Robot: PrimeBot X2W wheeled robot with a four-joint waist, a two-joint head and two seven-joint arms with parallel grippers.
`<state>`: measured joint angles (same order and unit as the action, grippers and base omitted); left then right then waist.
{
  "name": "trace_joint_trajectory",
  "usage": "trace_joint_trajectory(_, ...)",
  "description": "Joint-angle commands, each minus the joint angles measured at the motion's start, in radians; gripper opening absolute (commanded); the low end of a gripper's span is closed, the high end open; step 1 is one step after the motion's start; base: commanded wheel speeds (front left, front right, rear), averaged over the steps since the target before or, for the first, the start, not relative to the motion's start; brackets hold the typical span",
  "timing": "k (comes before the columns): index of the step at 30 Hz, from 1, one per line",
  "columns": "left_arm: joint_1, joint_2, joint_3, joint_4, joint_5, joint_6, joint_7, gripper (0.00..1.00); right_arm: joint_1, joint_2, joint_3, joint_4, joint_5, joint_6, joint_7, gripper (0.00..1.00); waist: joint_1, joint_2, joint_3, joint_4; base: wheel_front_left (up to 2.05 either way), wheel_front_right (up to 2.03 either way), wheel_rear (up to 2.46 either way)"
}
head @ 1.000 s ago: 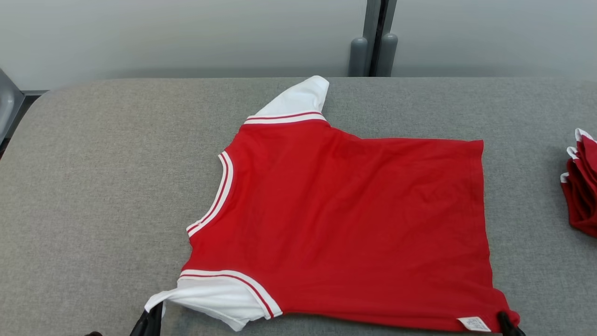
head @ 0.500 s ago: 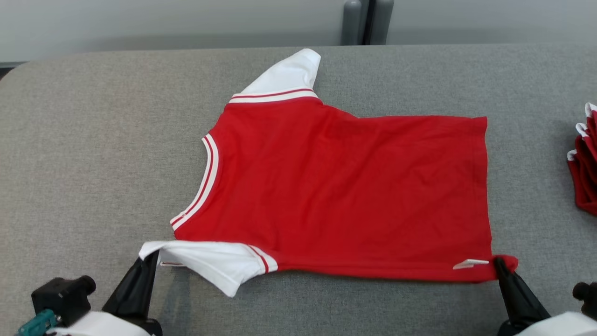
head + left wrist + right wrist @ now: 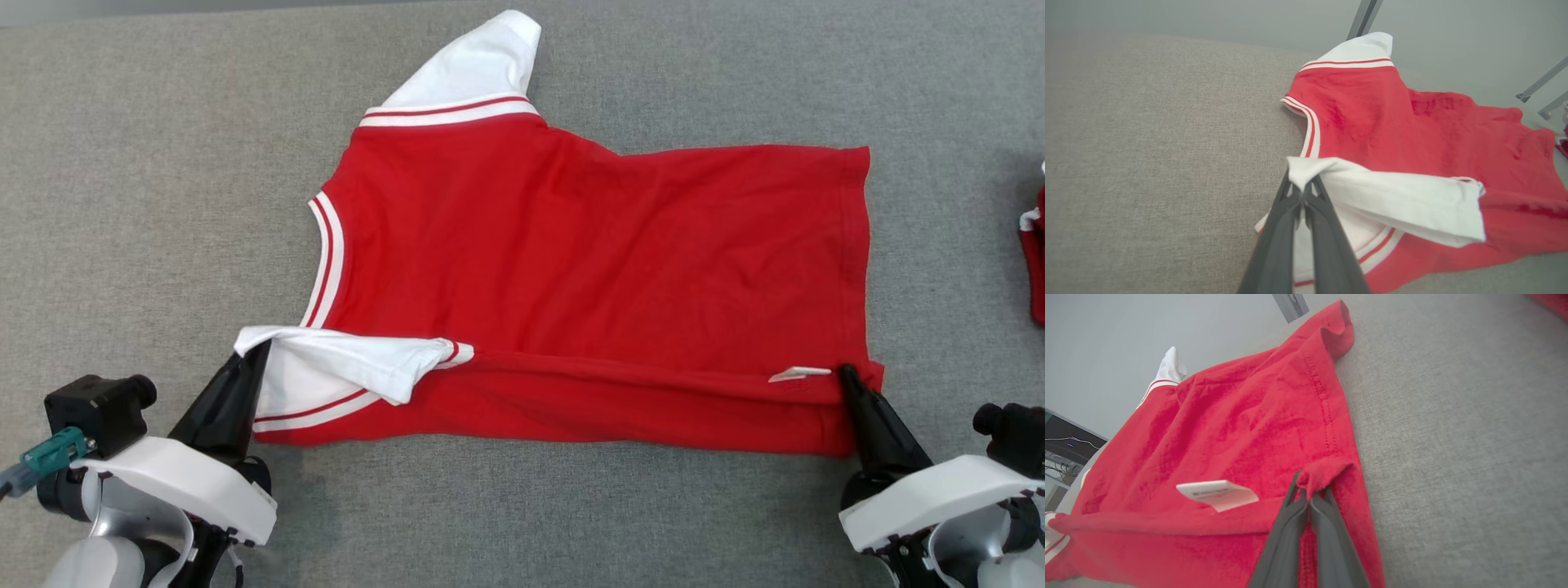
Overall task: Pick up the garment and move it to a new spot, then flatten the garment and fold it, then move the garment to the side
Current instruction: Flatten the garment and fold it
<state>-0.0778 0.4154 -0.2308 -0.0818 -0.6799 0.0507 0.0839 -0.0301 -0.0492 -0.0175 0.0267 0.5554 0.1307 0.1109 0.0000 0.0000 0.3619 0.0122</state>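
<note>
Left gripper (image 3: 260, 347), at the lower left of the head view: jaws pressed together, clamped on the tip of the near white sleeve (image 3: 351, 359) of the red shirt (image 3: 588, 261). Holds that tip folded over, with white cloth trailing rightward from the jaws and draped across the shirt's near edge. Just below and right of the jaws, under the draped cloth, a white band with a red stripe. Ahead of the jaws and slightly right, the striped neckline. Farther ahead, the other white sleeve (image 3: 473, 61), flat on the grey table (image 3: 122, 204) and pointing away.

Between the two pairs of jaws, the near long edge of the shirt, turned over onto itself in a narrow fold running from one grip to the other. Beyond that fold, the rest of the shirt, spread flat.

Right gripper (image 3: 845, 371), at the lower right: jaws together as well, pinching the near corner of the hem. Just left of those jaws, a small white label (image 3: 798, 374), sticking out from the side seam. Ahead of them, the stitched hem, running straight away to the far corner, curled up a little in the right wrist view. Right of the jaws, bare table, then, well apart at the frame edge, a pile of red clothes (image 3: 1035, 261).
</note>
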Motion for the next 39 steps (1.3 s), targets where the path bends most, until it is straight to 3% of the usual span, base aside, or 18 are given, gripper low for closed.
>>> trace_joint_trajectory(1, -0.036, -0.004, 0.002, 0.022, -0.007, -0.014, -0.013, 0.00, -0.032, -0.004, 0.008, 0.015, -0.001, 0.000, -0.018, 0.00, 0.0000, 0.0000, 0.021, -0.003, 0.00, 0.00, 0.00)
trace_joint_trajectory(3, -0.058, -0.006, 0.000, 0.049, -0.006, -0.025, -0.024, 0.00, -0.053, -0.004, 0.017, 0.030, -0.004, 0.000, -0.033, 0.00, 0.0000, 0.0000, 0.031, -0.005, 0.00, 0.00, 0.00)
trace_joint_trajectory(4, -0.067, -0.010, -0.002, 0.060, -0.007, -0.030, -0.031, 0.00, -0.062, -0.005, 0.022, 0.037, -0.010, 0.000, -0.040, 0.14, 0.0000, 0.0000, 0.035, -0.005, 0.00, 0.00, 0.00)
trace_joint_trajectory(5, -0.077, -0.015, -0.002, 0.073, -0.009, -0.036, -0.039, 0.18, -0.069, -0.005, 0.030, 0.040, -0.024, 0.000, -0.049, 0.37, 0.0000, 0.0000, 0.038, -0.006, 0.00, 0.00, 0.00)
trace_joint_trajectory(6, -0.077, -0.015, -0.002, 0.073, -0.009, -0.036, -0.039, 0.18, -0.069, -0.005, 0.030, 0.040, -0.024, 0.000, -0.049, 0.37, 0.0000, 0.0000, 0.038, -0.006, 0.00, 0.00, 0.00)
trace_joint_trajectory(7, -0.084, -0.017, -0.002, 0.084, -0.007, -0.042, -0.049, 0.48, -0.076, -0.004, 0.039, 0.040, -0.035, 0.000, -0.058, 0.55, 0.0000, 0.0000, 0.040, -0.007, 0.00, 0.00, 0.00)
trace_joint_trajectory(8, -0.087, -0.020, -0.001, 0.095, -0.006, -0.045, -0.060, 1.00, -0.082, -0.006, 0.045, 0.042, -0.044, 0.000, -0.067, 0.93, 0.0000, 0.0000, 0.041, -0.008, 0.00, 0.00, 0.00)
trace_joint_trajectory(9, -0.092, -0.024, 0.003, 0.102, -0.002, -0.049, -0.079, 1.00, -0.087, -0.008, 0.050, 0.041, -0.054, 0.000, -0.079, 1.00, 0.0000, 0.0000, 0.042, -0.009, 0.00, 0.00, 0.00)
trace_joint_trajectory(21, -0.079, -0.063, 0.064, 0.060, 0.129, 0.043, -0.322, 1.00, -0.049, -0.019, -0.011, -0.067, -0.237, 0.000, -0.241, 1.00, 0.0000, 0.0000, -0.009, -0.011, 0.00, 0.00, 0.00)
trace_joint_trajectory(28, -0.076, -0.077, 0.093, -0.001, 0.212, 0.058, -0.347, 1.00, -0.056, -0.014, -0.059, -0.131, -0.342, 0.000, -0.275, 1.00, 0.0000, 0.0000, -0.062, -0.008, 0.00, 0.00, 0.00)
trace_joint_trajectory(39, -0.007, -0.075, 0.070, 0.008, 0.257, 0.069, -0.347, 1.00, -0.010, -0.004, -0.074, -0.127, -0.346, 0.000, -0.259, 1.00, 0.0000, 0.0000, -0.103, -0.012, 0.00, 0.00, 0.00)
